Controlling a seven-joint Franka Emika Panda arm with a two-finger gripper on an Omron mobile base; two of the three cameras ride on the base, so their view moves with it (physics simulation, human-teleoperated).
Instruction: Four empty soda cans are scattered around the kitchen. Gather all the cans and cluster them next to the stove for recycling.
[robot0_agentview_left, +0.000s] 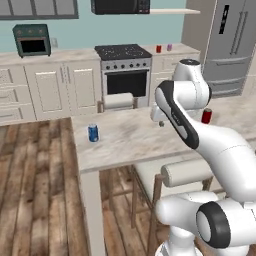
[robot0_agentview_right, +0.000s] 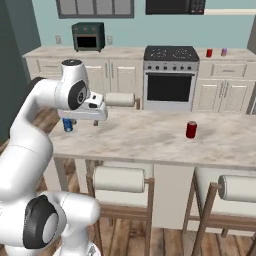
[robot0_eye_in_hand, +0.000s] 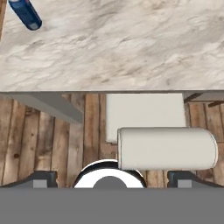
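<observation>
Blue can (robot0_agentview_left: 93, 133) near island (robot0_agentview_left: 135, 137) edge, gripper (robot0_eye_in_hand: 108, 177) seemingly open.

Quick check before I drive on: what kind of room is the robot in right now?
A home kitchen, rendered. A silver range with a black cooktop stands among cream base cabinets, a grey steel refrigerator stands at the right, and a marble-topped island counter with cushioned stools lies in front of the arm.

Even, soft lighting; slight blur
</observation>
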